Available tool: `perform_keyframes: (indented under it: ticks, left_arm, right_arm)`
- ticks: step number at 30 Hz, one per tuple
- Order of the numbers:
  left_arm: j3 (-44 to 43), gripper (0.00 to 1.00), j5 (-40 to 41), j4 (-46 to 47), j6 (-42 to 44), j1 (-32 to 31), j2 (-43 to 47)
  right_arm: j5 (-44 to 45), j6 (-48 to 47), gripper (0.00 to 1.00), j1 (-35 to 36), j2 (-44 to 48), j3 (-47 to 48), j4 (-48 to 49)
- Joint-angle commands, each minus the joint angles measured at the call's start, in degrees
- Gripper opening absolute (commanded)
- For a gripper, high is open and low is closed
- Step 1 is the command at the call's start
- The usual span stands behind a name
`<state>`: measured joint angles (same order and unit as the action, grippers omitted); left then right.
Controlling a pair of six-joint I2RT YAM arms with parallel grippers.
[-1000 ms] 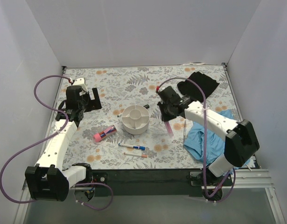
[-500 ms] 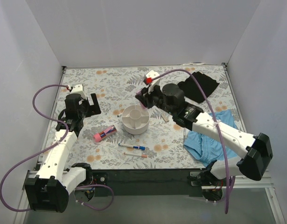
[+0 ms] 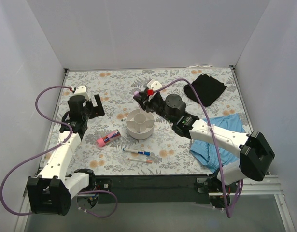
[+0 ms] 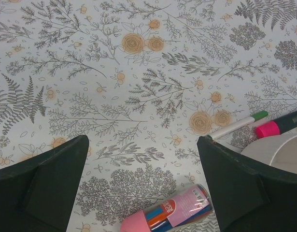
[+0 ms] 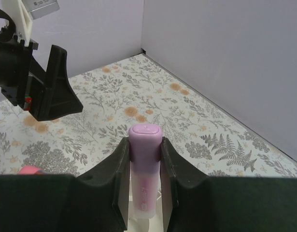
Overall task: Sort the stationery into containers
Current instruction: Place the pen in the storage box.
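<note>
Matte right jaws pinch the smooth, round-capped pink pen (image 5: pixel 145 164).

The left arm (image 3: pixel 61 152) and right arm (image 3: pixel 220 136) have white link shells, black joints and bases, looping purple cables (image 3: pixel 22 159), black wedge-shaped gripper fingers (image 4: pixel 42 188) and white wrist housings (image 3: pixel 81 90).

Table's showing 1 round white organiser (image 3: pixel 140 129). 2 white markers are lying out front: 1 blue-capped marker (image 3: pixel 137 152), 1 red-capped marker (image 3: pixel 140 160). Also lying around: 1 pink case (image 3: pixel 108 138), 1 green-capped pen (image 4: pixel 240 124), 1 dark pen (image 4: pixel 278 126) w/ pink band. 1 pale pink pen (image 5: pixel 145 159) is held upright. 2 cloths are lying at right: 1 blue cloth (image 3: pixel 213 140), 1 black cloth (image 3: pixel 206 88).
</note>
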<state>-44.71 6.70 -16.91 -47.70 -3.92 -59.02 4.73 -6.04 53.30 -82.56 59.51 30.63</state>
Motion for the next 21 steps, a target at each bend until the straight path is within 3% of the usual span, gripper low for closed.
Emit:
perform_keyframes:
  ticks: [1, 21]
  left_arm:
    - [-1.87, 0.98, 0.86, 1.35, 1.12, 0.14, -1.0]
    - [-2.31, 0.98, 0.68, 2.58, 1.65, 0.14, -4.34]
  right_arm:
    - [3.61, 0.07, 0.01, -0.74, -1.63, -1.41, 9.09]
    - [2.3, 5.43, 0.01, -4.96, -10.95, -1.76, 11.2]
